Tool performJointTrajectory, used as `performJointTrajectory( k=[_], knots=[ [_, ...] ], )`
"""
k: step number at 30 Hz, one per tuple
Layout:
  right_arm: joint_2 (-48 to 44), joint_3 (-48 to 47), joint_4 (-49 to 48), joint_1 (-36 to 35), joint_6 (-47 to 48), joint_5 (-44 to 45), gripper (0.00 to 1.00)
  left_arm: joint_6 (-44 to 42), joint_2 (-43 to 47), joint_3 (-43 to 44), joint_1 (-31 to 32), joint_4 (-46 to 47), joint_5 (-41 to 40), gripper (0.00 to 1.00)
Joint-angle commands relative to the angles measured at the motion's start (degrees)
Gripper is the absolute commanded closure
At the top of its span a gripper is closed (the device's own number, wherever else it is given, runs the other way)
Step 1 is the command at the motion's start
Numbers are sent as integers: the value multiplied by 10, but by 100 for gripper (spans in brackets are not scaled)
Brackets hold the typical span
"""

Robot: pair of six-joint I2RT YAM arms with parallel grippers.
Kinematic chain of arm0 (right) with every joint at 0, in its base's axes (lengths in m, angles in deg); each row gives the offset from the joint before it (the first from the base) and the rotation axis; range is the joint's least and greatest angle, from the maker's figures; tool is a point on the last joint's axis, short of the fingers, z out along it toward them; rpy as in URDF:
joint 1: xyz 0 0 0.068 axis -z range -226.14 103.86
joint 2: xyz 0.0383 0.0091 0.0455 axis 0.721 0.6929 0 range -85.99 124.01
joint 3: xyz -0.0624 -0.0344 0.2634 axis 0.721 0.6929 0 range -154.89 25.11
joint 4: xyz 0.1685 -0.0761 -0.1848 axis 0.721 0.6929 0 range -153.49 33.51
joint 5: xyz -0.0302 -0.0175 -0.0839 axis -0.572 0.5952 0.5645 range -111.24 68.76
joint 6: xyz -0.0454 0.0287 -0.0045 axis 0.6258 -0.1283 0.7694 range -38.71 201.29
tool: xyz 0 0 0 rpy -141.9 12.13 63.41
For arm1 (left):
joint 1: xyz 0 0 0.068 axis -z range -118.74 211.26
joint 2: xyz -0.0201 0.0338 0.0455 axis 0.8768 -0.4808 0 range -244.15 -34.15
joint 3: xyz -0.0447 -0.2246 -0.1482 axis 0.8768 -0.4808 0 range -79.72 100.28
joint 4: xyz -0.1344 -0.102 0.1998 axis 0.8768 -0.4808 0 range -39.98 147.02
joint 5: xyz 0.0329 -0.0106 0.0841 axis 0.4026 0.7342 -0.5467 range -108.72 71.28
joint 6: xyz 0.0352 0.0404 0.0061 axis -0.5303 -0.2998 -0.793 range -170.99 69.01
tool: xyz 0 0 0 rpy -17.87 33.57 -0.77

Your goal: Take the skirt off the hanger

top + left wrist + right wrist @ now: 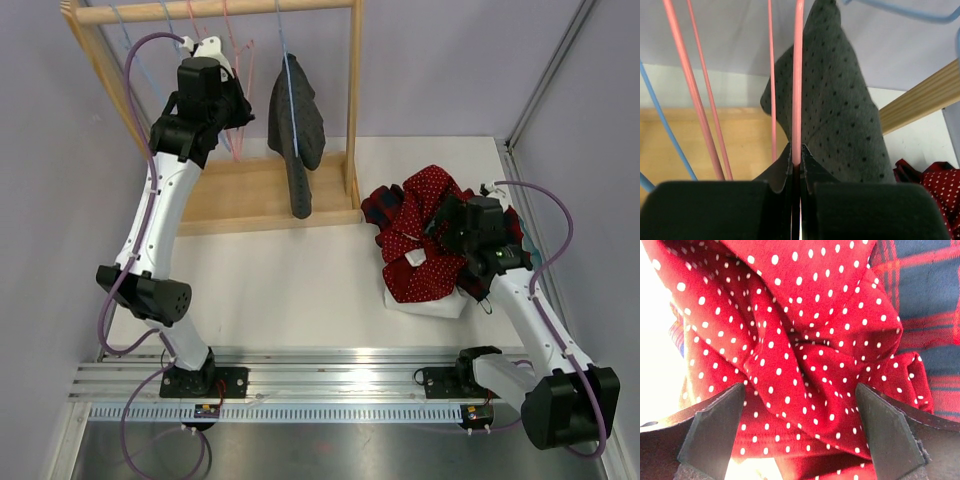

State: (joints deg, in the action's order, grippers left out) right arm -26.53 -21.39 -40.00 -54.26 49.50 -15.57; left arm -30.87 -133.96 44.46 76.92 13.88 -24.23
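Note:
My left gripper [797, 152] is shut on the thin wire of a bare pink hanger [798, 75] that hangs from the wooden rack's rail [220, 10]. In the top view the left gripper [234, 115] is up among the pink hangers [232, 40]. A red skirt with white dots [425, 240] lies crumpled on a pile at the right of the table. My right gripper [800, 395] is open just above the red skirt [805, 330], its fingers standing apart on either side of a fold. The right gripper [445, 228] holds nothing.
A grey dotted garment [295, 130] hangs on a blue hanger [283, 40] to the right of the pink ones and close to my left gripper. The rack's wooden base [250, 195] sits at the back. Under the skirt lie a plaid garment [925, 300] and a white cloth [430, 303].

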Motion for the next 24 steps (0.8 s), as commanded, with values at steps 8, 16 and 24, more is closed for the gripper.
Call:
performJointTrajectory(
  k=[8,16,24],
  knots=[
    [-25,-12,31,-2,-6,-24,1,-11,98,-54,-1,5,-1,45],
    [-31,-10,30,-3,-9,-30,1,-14,138,-12,28,1,-10,8],
    [-36,-5,32,-3,-6,-28,1,-15,95,34,89,23,2,6]
  ],
)
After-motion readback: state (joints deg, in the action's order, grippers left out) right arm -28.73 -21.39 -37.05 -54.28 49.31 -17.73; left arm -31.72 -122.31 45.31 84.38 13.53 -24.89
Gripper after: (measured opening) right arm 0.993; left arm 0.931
